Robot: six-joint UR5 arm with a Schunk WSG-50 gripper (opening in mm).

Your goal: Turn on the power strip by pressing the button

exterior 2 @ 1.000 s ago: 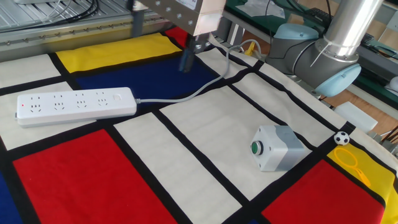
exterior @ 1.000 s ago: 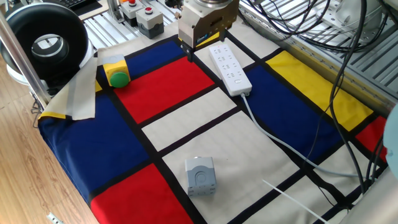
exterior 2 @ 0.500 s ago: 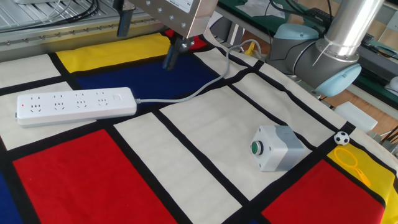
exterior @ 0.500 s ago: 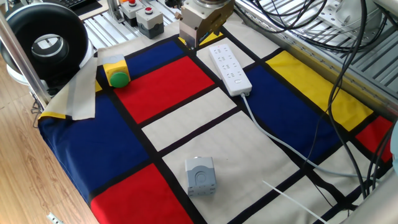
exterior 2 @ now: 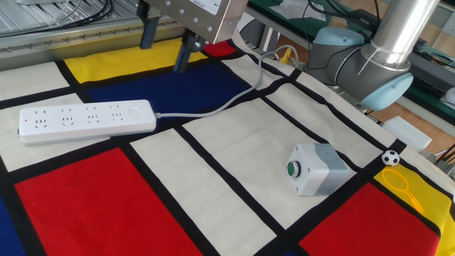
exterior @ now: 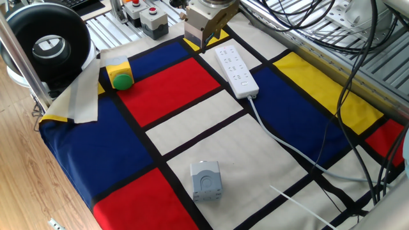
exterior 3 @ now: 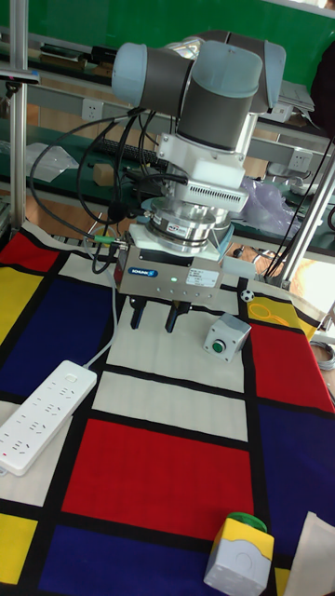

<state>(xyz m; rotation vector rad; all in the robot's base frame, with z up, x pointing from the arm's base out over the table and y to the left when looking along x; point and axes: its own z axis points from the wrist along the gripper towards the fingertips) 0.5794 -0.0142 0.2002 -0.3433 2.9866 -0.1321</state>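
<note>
Power strip: the long white power strip lies flat on the checked cloth, straddling a white panel and the blue one beside it, its white cable trailing off toward the back of the table.
Button: the button is a small pale switch on the top face at the cable end, almost the same colour as the body and easy to miss.
Gripper: the gripper hangs in the air beyond the cable end of the strip, well clear of it; its two dark fingers show a plain gap between them, holding nothing.
How it should handle: I'd judge the strip rigid, light plastic, slick enough to skid on the cloth if nudged sideways.
Where to touch: no grasp is needed; one fingertip should come straight down on the switch.
Risk: an off-centre press could hit the nearest socket holes instead.
Not these: the grey box with a green button and the green dome button sit well apart.
</note>
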